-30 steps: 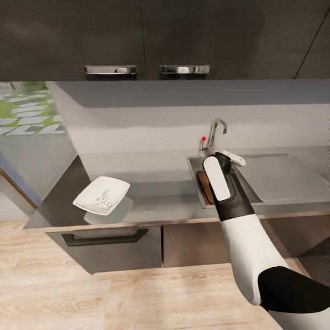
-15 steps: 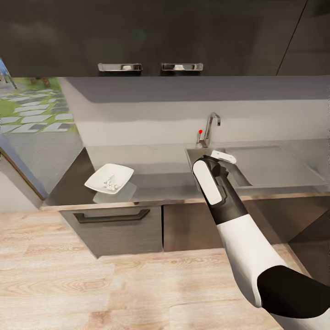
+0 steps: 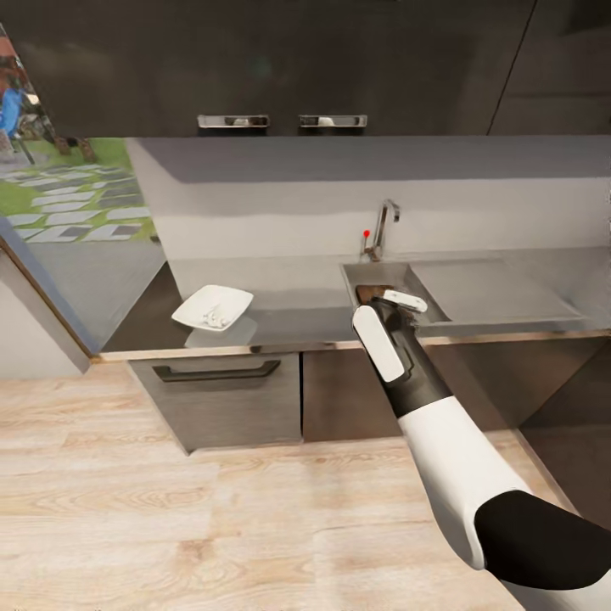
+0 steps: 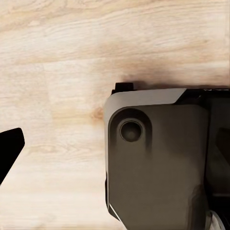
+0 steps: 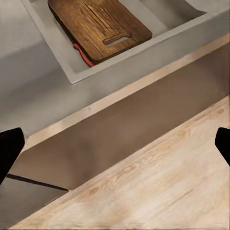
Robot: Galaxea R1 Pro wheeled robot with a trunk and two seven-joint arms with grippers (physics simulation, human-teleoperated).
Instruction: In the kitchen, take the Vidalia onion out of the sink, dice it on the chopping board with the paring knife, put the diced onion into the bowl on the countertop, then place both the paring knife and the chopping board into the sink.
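Observation:
The brown chopping board (image 5: 98,26) lies inside the steel sink (image 5: 57,62), handle slot toward the front wall. The paring knife's red handle (image 5: 82,55) pokes out from under the board's edge; its blade is hidden. In the head view the board (image 3: 367,294) shows as a brown patch in the sink (image 3: 386,273). My right gripper (image 3: 400,302) hangs over the sink's front edge, open and empty (image 5: 115,146). The white square bowl (image 3: 212,307) sits on the grey countertop (image 3: 297,318) to the left, with small white diced onion pieces (image 3: 212,317) in it. My left gripper (image 4: 115,148) points at the floor, open.
A chrome faucet with a red knob (image 3: 367,232) stands behind the sink, and the drainboard (image 3: 492,293) lies to its right. Dark upper cabinets (image 3: 280,68) hang above. Drawers (image 3: 216,399) front the counter. Wooden floor (image 3: 212,526) stretches between me and the cabinets.
The whole view has drawn back from the counter, so the camera has moved away. My right gripper has come back from over the basin to the sink's front edge.

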